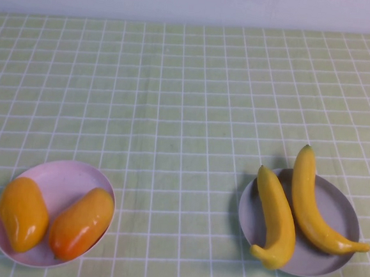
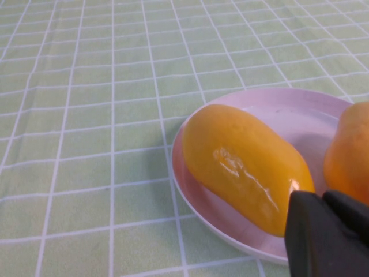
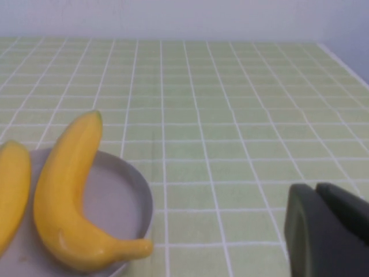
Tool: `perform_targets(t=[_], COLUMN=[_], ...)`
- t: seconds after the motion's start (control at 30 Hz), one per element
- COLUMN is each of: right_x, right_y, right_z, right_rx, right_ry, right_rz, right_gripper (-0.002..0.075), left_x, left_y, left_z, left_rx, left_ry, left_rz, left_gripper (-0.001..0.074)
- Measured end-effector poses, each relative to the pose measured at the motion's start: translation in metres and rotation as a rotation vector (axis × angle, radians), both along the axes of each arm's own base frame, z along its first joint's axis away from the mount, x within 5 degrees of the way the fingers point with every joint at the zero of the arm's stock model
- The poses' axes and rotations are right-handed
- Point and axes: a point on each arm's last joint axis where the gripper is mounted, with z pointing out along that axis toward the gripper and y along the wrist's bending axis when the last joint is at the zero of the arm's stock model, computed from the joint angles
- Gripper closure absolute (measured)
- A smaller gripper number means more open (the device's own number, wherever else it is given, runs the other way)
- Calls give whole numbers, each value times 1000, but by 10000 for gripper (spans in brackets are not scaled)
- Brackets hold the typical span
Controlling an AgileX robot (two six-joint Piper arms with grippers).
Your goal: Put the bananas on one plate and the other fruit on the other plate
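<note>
Near edge, robot's left: round shallow pale pink plate [image 1: 73, 171] w/ two plump glossy mango-like fruits side by side, yellow-orange one [image 1: 22, 214] outer, orange-red-ended one [image 1: 81, 224] inner, apart or barely touching.

Left gripper [image 2: 328, 234]: black, clenched, empty, just beside pink plate's rim, near yellow-orange fruit.

Robot's right: round shallow grey-blue plate [image 1: 342, 215] w/ two long curved glossy yellow bananas, inner one [image 1: 275, 219], outer one [image 1: 314, 206]; green tips point far, ends overhang rim.

Right gripper [image 3: 328, 231]: black, clenched, empty, over cloth beside grey plate.

Beyond: pale green checked tablecloth [image 1: 175, 99], then white wall [image 1: 196, 1].
</note>
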Motion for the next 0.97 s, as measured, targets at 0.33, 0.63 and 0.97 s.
perform_targets(t=[0.33, 0.63, 0.97], right_x=[-2, -2, -2], right_y=[2, 2, 2], right_z=[-9, -9, -9], right_rx=[44, 53, 53], right_ry=[101, 101, 103], right_rz=[10, 11, 11], right_gripper=[741, 741, 741], left_x=[0, 0, 0], left_y=[0, 0, 0], left_z=[0, 0, 0], left_rx=[0, 0, 0], left_ry=[0, 0, 0], left_rz=[0, 0, 0], left_gripper=[733, 733, 733])
